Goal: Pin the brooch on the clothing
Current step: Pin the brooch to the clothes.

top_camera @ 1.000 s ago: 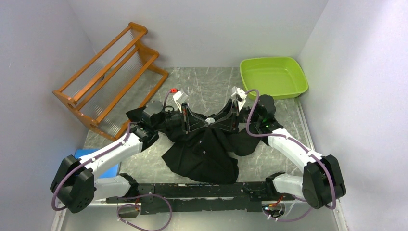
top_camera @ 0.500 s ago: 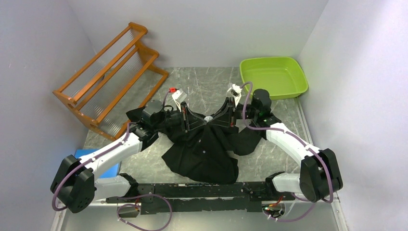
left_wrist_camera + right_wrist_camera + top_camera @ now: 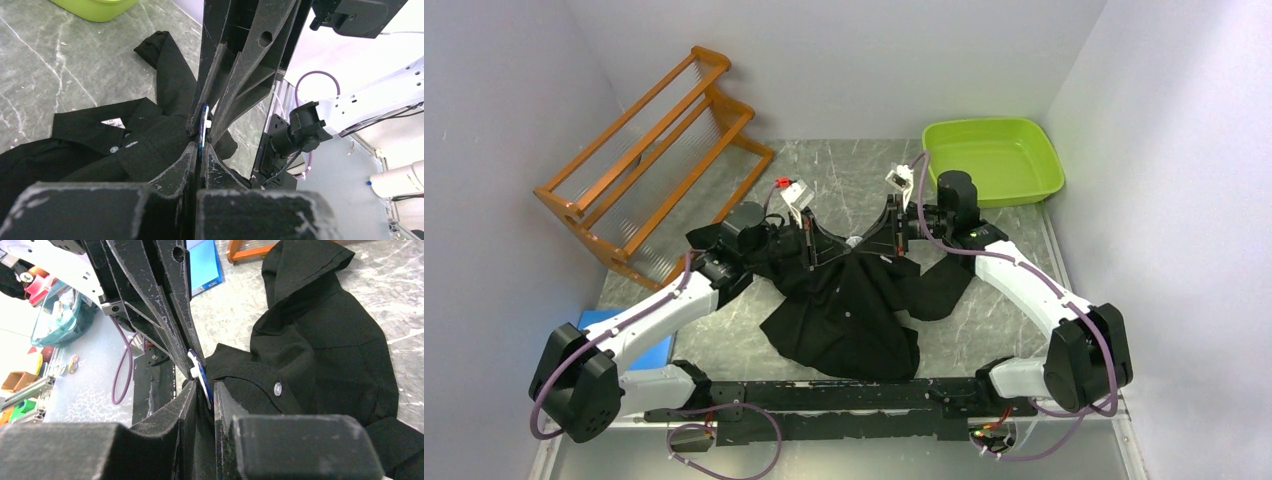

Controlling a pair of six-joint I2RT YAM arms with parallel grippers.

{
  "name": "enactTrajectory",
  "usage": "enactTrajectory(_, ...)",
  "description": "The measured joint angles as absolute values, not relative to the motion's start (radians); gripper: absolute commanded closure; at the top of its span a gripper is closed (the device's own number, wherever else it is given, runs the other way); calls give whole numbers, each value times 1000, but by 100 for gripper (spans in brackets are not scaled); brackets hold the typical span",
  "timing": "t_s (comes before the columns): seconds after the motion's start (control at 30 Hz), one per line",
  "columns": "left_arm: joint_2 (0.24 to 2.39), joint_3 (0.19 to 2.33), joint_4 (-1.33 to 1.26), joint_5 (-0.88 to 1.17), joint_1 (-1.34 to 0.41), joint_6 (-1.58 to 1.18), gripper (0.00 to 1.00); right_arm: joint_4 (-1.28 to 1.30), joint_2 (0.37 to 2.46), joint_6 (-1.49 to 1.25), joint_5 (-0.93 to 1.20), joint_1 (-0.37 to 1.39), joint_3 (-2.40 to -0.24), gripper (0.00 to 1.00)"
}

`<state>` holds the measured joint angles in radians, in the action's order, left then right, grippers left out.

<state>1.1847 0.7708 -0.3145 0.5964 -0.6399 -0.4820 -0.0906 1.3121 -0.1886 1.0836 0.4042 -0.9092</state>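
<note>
**Pinning step in hand: fine two-sided work at mid-surface.**

We find the left gripper [image 3: 199, 145], reaching in from 9 o'clock, shut on the brooch [image 3: 203, 122]. The brooch is a thin blue disc with a white part, held edge-up at the centre of the surface [image 3: 844, 170], close over the collar [image 3: 85, 127] of the shirt [image 3: 844, 320], which trails toward 6 o'clock. The right gripper [image 3: 202, 387], from 3 o'clock, stands narrow about the same disc; whether it grips firmly we cannot tell. We advise steadying with one gripper and working slowly with the other.

Count on counter [image 3: 844, 170]: black shirt [image 3: 844, 310] ×1; brooch [image 3: 204, 122] ×1, above shirt; green tub [image 3: 992, 160] ×1, far-right of shirt; wooden rack [image 3: 649, 150] ×1, far-left; blue box [image 3: 661, 354] ×1, near-left.
</note>
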Motion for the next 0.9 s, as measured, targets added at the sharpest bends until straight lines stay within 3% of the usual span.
enactTrajectory(0.3,1185,788,-272,575,-640,-451,97,-47,1312,-204,1028,416,-928,100)
enactTrajectory(0.9,1120,636,-463,471,-679,-536,97,-289,1256,-383,1023,414,-788,100)
